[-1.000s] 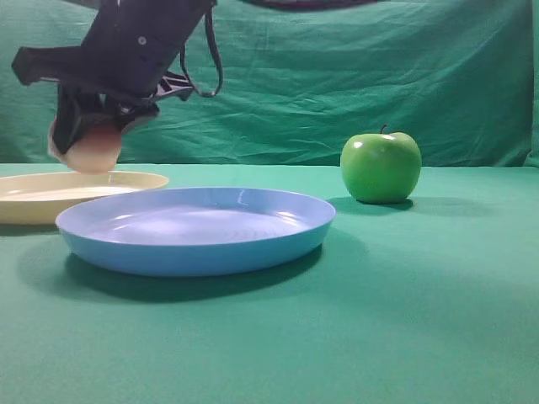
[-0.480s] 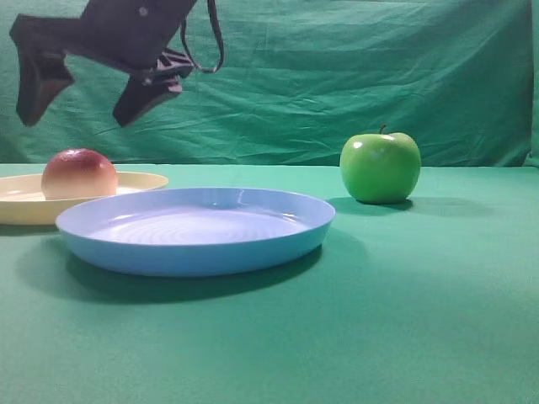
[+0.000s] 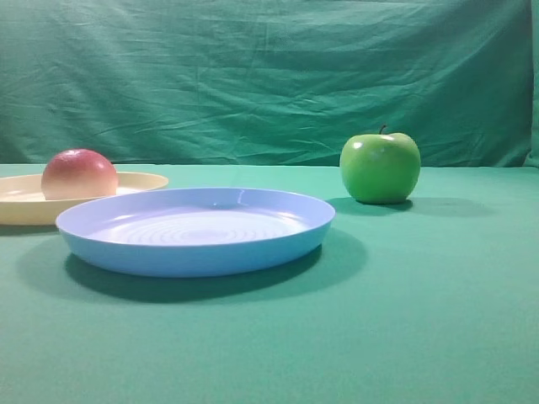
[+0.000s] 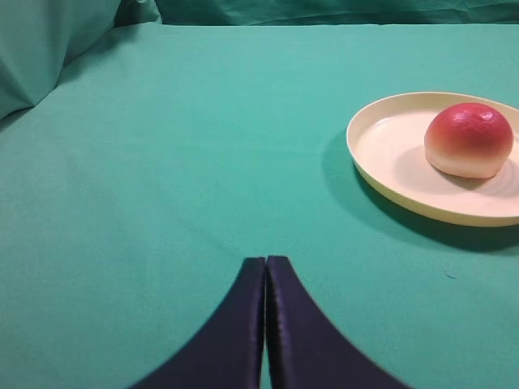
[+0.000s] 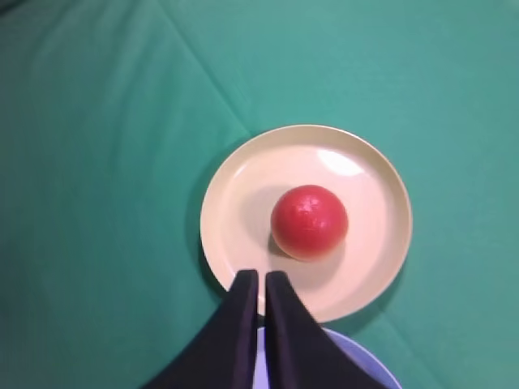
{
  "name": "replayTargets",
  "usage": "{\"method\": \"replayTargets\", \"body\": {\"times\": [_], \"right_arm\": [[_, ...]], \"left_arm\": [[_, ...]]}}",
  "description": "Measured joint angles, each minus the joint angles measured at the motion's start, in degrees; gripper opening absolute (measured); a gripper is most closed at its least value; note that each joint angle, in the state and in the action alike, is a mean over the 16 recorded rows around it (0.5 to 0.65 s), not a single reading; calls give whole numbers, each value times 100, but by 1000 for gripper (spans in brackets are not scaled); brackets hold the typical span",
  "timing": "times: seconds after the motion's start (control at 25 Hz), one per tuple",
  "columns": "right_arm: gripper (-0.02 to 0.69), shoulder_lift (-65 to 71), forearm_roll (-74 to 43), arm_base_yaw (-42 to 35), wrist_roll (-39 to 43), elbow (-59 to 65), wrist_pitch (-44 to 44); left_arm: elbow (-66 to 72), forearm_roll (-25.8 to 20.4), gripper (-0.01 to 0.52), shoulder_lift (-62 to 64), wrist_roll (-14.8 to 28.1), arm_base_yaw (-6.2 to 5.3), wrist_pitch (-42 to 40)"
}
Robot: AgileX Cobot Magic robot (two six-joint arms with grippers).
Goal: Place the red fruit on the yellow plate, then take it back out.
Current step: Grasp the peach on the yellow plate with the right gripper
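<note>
The red fruit (image 3: 79, 174) (image 4: 469, 139) (image 5: 309, 222), red on top and cream below, rests on the yellow plate (image 3: 139, 180) (image 4: 381, 154) (image 5: 235, 203). High above the plate hangs my right gripper (image 5: 261, 275), shut and empty, looking straight down at the fruit. My left gripper (image 4: 265, 261) is shut and empty, low over the green cloth well to the left of the plate. Neither gripper shows in the exterior high view.
A light blue plate (image 3: 198, 228) (image 5: 357, 365) lies in front of the yellow plate. A shiny green apple (image 3: 381, 167) stands at the right on the green cloth. A green backdrop hangs behind the table.
The right gripper let the red fruit go onto the yellow plate, rose out of the exterior high view and shut. The fruit now rests alone on the plate.
</note>
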Motion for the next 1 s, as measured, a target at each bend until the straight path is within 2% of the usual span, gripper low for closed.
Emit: {"method": "replayTargets", "body": {"times": [0.32,0.76,1.0], "right_arm": [[0,-1139,-330,166,348,541,350],[0,-3066,-316,335,443,2454,61],[0,-3767,-320,339,592,3155,225]], "left_arm": [[0,0,0,0,0,0,0],[0,0,0,0,0,0,0],[0,0,0,0,0,0,0]]}}
